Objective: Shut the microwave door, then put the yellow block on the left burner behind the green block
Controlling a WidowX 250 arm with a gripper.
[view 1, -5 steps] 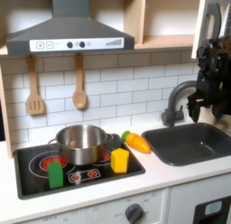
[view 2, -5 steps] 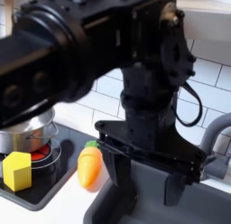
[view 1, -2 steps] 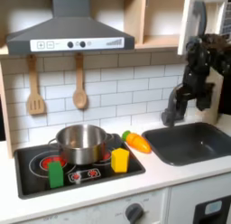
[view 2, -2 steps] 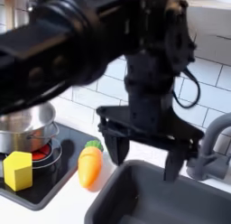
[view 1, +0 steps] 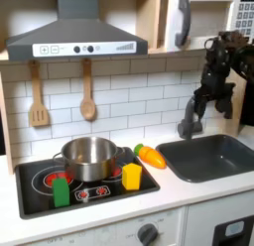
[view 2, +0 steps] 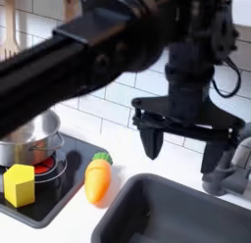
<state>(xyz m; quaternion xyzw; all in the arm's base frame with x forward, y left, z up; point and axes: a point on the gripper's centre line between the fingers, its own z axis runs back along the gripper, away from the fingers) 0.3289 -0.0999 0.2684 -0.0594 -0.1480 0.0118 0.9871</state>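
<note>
The microwave door (view 1: 203,17) is at the top right of the first exterior view, white with a pale window and a grey handle (view 1: 183,22). It faces the front and looks shut or nearly shut. My gripper (view 1: 198,116) hangs below it over the sink, open and holding nothing; in the second exterior view its fingers (view 2: 149,144) are spread wide with only air between them. The yellow block (view 1: 131,176) (view 2: 19,184) stands at the stove's front right. At the front of the left burner stands the green block (view 1: 62,190).
A steel pot (view 1: 89,156) (view 2: 25,139) sits at the back of the black stove (view 1: 99,195). An orange carrot (view 1: 151,156) (view 2: 96,178) lies between stove and sink (view 1: 213,159) (view 2: 176,213). A faucet (view 2: 230,164) stands behind the sink. A spatula (view 1: 38,96) and spoon (view 1: 87,91) hang under the range hood (view 1: 74,32).
The microwave door has swung from edge-on at the right to facing the front. My arm swept left with it, and the open gripper still hangs about as high over the sink.
</note>
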